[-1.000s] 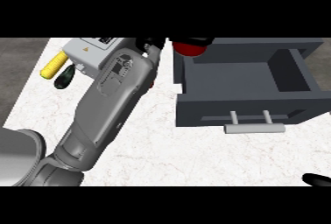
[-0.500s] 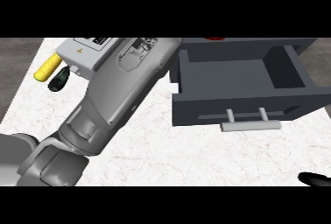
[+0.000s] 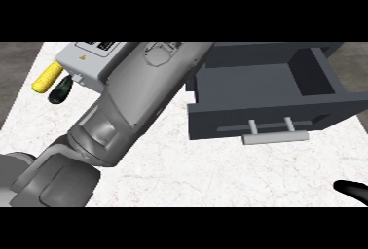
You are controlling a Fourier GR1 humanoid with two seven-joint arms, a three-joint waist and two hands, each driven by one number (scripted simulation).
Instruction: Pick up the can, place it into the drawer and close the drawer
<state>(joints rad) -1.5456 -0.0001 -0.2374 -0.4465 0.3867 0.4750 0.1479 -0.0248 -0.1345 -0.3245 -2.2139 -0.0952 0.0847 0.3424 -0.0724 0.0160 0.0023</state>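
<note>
- At the lower right edge of the head view a black fingertip of the right hand (image 3: 354,190) shows above the white marbled counter (image 3: 215,175); too little of it is visible to tell how its fingers are set.
- The left forearm (image 3: 119,116), grey and bulky, runs from the lower left corner diagonally up to the top of the view, where it is cut off; the left hand itself is out of sight.
- The grey drawer (image 3: 269,92) stands pulled open to the right of the forearm, its pale bar handle (image 3: 275,137) on the near front panel.
- Nothing can be made out inside the drawer's visible part.
- The can cannot be seen in this view.
- At the far left, beside the forearm, lie a yellow corn cob (image 3: 46,80) and, close to it, a dark green object (image 3: 60,91).
</note>
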